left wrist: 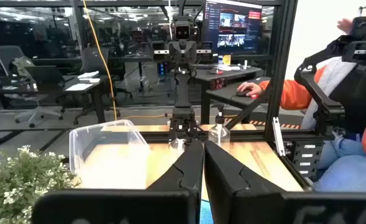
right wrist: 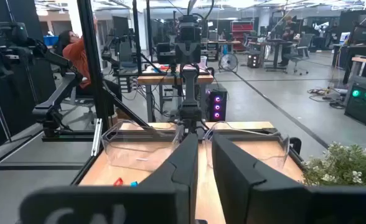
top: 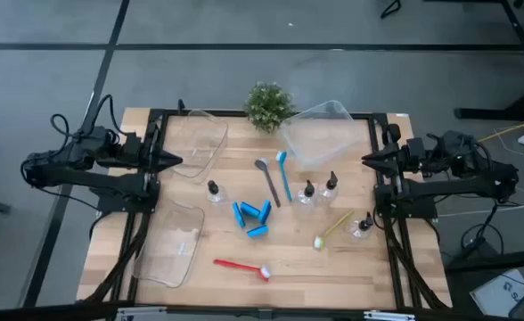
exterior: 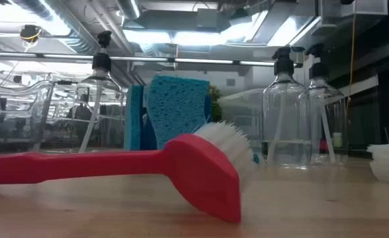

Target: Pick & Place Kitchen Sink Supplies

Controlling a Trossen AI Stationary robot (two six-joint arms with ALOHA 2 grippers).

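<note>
Both arms wait at the table's sides. My left gripper (top: 175, 161) (left wrist: 203, 155) is at the left edge and my right gripper (top: 367, 159) (right wrist: 205, 149) at the right edge, the left shut, the right slightly open, both holding nothing. Between them lie a grey brush (top: 267, 178), a blue brush (top: 284, 174), a yellow-green brush (top: 331, 230) and a red brush (top: 242, 266) (exterior: 115, 165), flat on the wood. Blue sponge pieces (top: 251, 218) (exterior: 178, 109) sit mid-table. Black-capped clear bottles stand upright: one (top: 214, 191), a pair (top: 319, 189) (exterior: 287, 112), and one (top: 363, 226) near the right edge.
Clear plastic bins sit at the far left (top: 195, 143), far right (top: 320, 132) and near left (top: 171, 242). A small green plant (top: 268, 105) stands at the far edge. A person in an orange sleeve (left wrist: 295, 93) sits beyond the table.
</note>
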